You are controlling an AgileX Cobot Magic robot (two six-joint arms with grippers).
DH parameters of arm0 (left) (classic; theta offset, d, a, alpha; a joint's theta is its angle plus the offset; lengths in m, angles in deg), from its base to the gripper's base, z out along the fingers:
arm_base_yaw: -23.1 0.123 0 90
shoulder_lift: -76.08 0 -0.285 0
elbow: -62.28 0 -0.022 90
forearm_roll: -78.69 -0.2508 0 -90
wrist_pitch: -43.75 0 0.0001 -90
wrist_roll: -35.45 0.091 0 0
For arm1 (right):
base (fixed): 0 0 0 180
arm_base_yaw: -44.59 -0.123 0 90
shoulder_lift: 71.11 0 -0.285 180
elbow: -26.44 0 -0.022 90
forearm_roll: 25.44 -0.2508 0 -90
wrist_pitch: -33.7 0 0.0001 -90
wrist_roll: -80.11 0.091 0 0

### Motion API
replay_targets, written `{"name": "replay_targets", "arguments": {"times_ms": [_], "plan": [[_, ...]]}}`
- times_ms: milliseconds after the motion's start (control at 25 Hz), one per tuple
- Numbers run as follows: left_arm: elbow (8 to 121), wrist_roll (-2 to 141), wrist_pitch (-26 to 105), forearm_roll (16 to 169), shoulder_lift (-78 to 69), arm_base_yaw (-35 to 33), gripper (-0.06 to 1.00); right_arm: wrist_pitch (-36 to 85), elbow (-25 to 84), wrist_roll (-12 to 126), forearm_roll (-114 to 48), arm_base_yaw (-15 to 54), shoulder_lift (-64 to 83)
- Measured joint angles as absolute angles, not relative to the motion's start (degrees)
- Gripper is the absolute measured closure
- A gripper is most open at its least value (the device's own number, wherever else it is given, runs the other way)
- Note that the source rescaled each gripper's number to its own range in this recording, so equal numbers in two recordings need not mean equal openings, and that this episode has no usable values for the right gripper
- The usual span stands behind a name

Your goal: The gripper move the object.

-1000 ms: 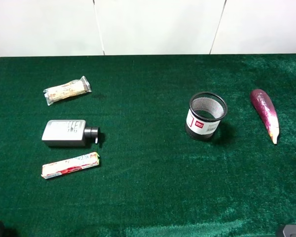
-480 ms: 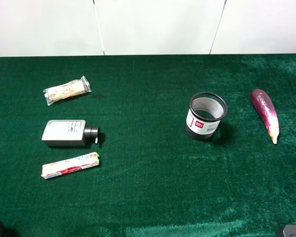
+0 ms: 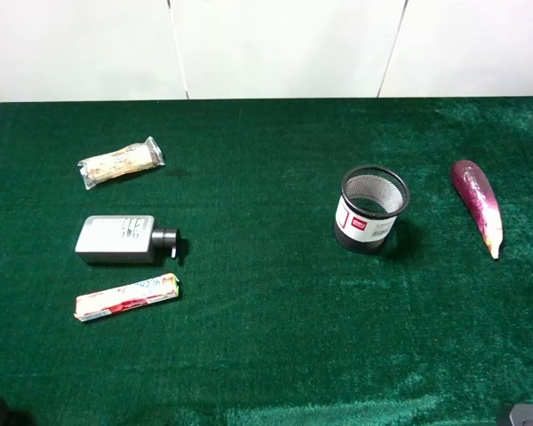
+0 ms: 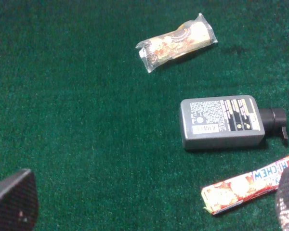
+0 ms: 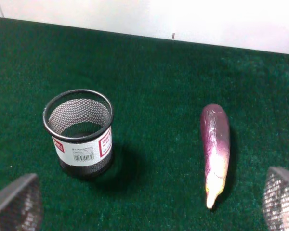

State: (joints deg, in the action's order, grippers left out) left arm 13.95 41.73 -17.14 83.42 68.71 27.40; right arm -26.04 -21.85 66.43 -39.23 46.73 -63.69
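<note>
Exterior high: object between pale snack bar and red-printed snack bar.

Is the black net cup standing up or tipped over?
Standing up. The mesh cup has its round open rim facing up and its base flat on the green cloth. It looks empty.

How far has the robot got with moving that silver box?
Nothing looks done yet: the object lies flat on the green table, with no claw touching it. Nothing is in hand either: the left gripper is open and empty, short of the box, and the right gripper is open, facing the mesh cup. Everything is left: reach, grasp, move.
</note>
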Motion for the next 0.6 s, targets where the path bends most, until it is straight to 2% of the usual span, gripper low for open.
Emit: {"name": "replay_targets", "arguments": {"times_ms": [280, 600], "plan": [[17.21, 45.40, -17.09, 83.35, 59.88, 27.40, -0.06, -26.04, -21.85, 66.43, -39.23, 46.73, -63.69], [23.70, 56.58, -16.60, 83.35, 40.77, 27.40, -0.06, -26.04, -21.85, 66.43, -39.23, 46.73, -63.69]]}}
